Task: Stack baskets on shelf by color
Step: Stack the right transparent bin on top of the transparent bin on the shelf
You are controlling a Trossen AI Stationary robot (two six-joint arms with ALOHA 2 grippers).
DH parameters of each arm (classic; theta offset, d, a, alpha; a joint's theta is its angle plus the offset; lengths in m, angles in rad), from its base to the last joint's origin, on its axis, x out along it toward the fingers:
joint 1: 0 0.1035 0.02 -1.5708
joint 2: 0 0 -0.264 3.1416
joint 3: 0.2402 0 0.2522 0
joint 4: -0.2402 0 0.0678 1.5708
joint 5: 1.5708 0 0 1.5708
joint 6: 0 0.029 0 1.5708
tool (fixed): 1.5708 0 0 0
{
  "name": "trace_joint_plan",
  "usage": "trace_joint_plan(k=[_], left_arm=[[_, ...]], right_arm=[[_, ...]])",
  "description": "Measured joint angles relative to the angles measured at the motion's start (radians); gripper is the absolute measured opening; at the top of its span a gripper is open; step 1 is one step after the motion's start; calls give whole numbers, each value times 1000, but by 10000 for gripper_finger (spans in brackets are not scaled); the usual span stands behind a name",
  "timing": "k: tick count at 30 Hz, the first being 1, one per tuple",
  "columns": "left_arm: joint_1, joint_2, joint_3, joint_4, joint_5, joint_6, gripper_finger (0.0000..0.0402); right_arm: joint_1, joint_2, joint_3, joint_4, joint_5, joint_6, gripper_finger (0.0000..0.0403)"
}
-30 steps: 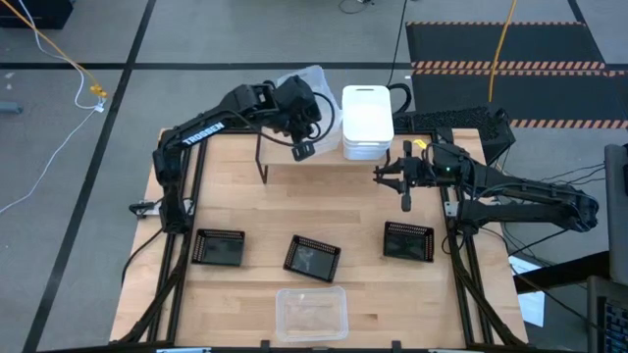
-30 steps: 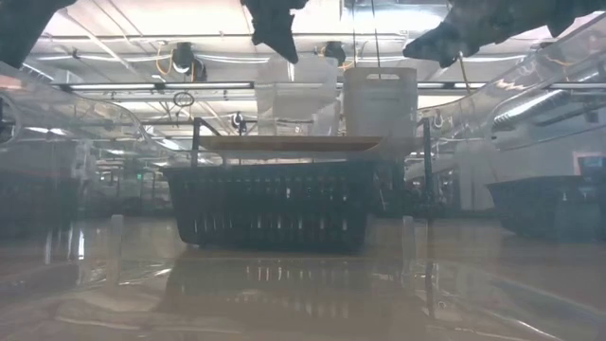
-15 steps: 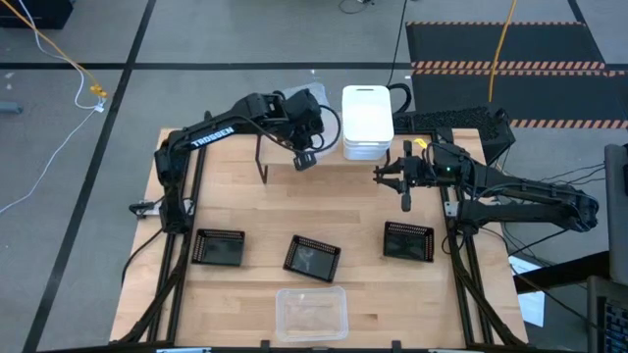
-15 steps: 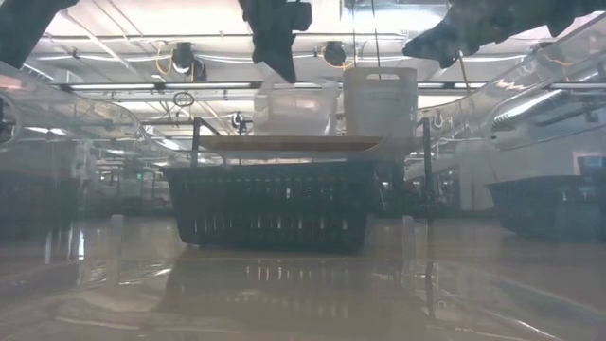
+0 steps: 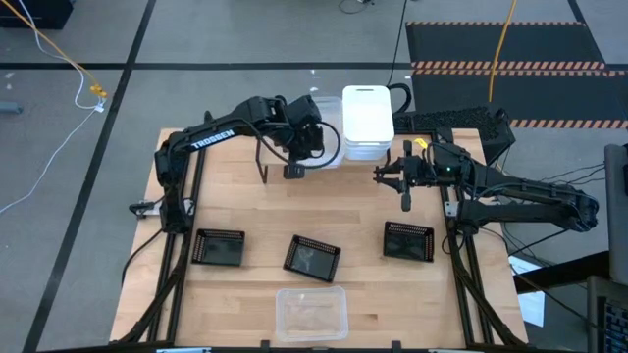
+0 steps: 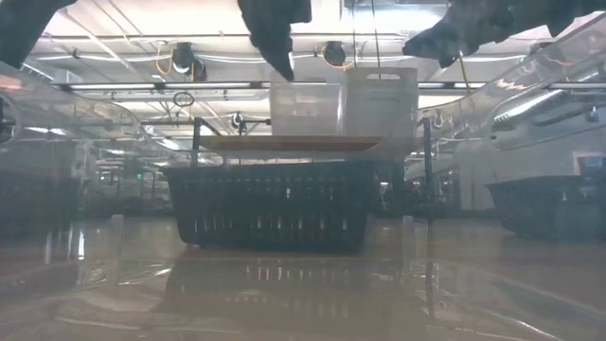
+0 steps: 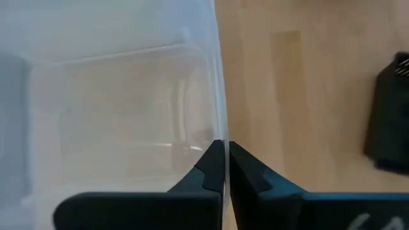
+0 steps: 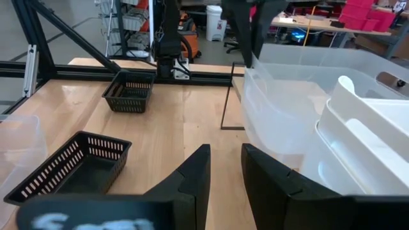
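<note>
A clear basket (image 5: 327, 137) stands on the light-wood shelf (image 5: 280, 157), close beside a stack of white baskets (image 5: 368, 123). In the low view the clear basket (image 6: 305, 109) is level with the plank (image 6: 284, 144), next to the white stack (image 6: 381, 99). My left gripper (image 5: 310, 147) is above the shelf, shut on this clear basket. My right gripper (image 5: 379, 175) hovers open off the shelf's right end and touches nothing. Three black mesh baskets (image 5: 219, 247) (image 5: 312, 257) (image 5: 408, 241) and another clear basket (image 5: 312, 312) rest on the tabletop. My left gripper (image 7: 225, 144) pinches the upper edge of the clear basket's side wall (image 7: 220, 121), one finger inside the basket and one outside. The fingers come from above, pointing down. The basket sits upright, its bottom level with the shelf plank.
The shelf's black legs (image 5: 263, 169) stand at the far half of the table. Bare wood lies between the shelf and the row of black baskets. From the right wrist, the clear basket (image 8: 287, 108) and white stack (image 8: 370, 140) are close ahead.
My left gripper has carried the clear basket from behind the shelf toward the near edge, lowering it. The basket, earlier raised and tilted beyond the shelf, now stands level on the plank against the white stack.
</note>
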Motion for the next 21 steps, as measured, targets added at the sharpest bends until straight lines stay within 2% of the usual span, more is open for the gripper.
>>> trace_joint_plan(k=[6, 13, 21], left_arm=[[38, 0, -1, 4, -29, 120, 21], [71, 0, -2, 59, -38, 76, 17], [76, 0, -2, 60, -46, 55, 93]], right_arm=[[0, 0, 0, 4, 0, 14, 84], [0, 0, 0, 4, 0, 14, 84], [0, 0, 0, 4, 0, 21, 84]])
